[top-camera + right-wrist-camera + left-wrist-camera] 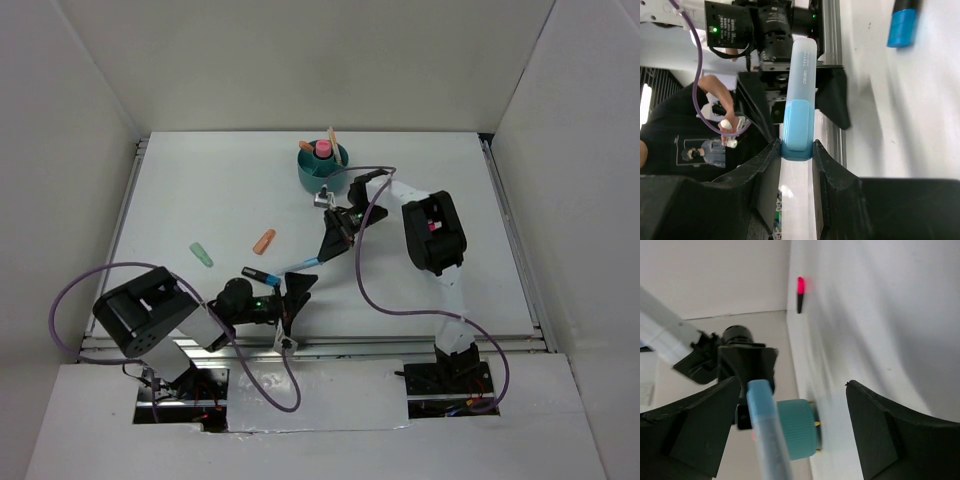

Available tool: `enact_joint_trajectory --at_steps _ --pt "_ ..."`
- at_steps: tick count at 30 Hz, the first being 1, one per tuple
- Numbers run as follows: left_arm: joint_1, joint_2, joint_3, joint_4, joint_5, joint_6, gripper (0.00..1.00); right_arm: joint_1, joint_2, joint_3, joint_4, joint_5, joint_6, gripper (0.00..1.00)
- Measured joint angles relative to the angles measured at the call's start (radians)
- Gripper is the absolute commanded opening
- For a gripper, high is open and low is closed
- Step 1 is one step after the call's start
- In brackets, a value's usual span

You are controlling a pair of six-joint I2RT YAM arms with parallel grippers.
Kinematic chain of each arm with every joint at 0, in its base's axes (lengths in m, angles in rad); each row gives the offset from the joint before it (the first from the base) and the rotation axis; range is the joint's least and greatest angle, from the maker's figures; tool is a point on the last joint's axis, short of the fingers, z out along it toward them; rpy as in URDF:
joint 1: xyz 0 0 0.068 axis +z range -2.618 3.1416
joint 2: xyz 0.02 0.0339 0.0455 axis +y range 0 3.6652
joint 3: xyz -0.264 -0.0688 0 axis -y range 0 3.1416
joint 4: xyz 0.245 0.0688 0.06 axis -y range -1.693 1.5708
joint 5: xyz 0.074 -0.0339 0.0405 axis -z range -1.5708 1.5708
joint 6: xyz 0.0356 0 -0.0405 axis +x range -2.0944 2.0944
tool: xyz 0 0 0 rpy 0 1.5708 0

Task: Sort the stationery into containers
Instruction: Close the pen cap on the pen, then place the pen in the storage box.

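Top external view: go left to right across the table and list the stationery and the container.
Mint green stub → orange stub → teal organizer cup. The black-and-blue pen overlaps the orange stub sideways, and the blue highlighter overlaps the cup, so both are left out.

Teal cup (312,181) holds pink marker (324,148), orange pen (333,139); blue marker (306,264) aloft; mint stub (201,254), orange stub (264,241) apart.

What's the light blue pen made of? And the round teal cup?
The light blue pen looks like frosted, see-through plastic: a darker blue part shows through its matte barrel. The teal cup looks like finely ribbed moulded plastic, evenly coloured; its sheen is too far to tell.
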Motion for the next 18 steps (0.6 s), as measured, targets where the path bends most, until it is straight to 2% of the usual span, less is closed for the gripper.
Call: enact_joint_trajectory --at_steps 5,7,8,9,11,13,15,18 --pt "0.0 -0.198 -0.014 -0.03 -0.018 -0.03 0.97 -0.092 -0.031 0.001 0.001 -0.001 0.013 0.0" --pt "-0.005 -0.364 -0.01 -0.058 -0.034 -0.059 0.93 -0.135 -0.052 0.004 0.002 -0.001 0.024 0.0" --pt "-0.008 -0.454 -0.002 -0.092 -0.043 -0.082 0.86 -0.157 -0.066 0.006 0.003 0.0 0.03 0.0" --pt "-0.018 -0.575 0.031 -0.137 -0.057 -0.11 0.84 -0.187 -0.088 0.007 0.003 0.0 0.035 0.0" --pt "-0.035 -0.71 0.141 -0.375 -0.097 -0.227 0.82 -0.222 -0.124 0.008 0.004 0.002 0.051 0.0" --pt "-0.049 -0.773 0.291 -0.594 -0.155 -0.371 0.79 -0.245 -0.165 0.003 0.006 0.013 0.072 0.0" --pt "-0.056 -0.767 0.447 -0.761 -0.227 -0.51 0.79 -0.256 -0.211 -0.011 0.01 0.034 0.1 0.0" --pt "-0.057 -0.679 0.652 -0.961 -0.329 -0.678 0.79 -0.256 -0.276 -0.04 0.032 0.088 0.169 0.0"
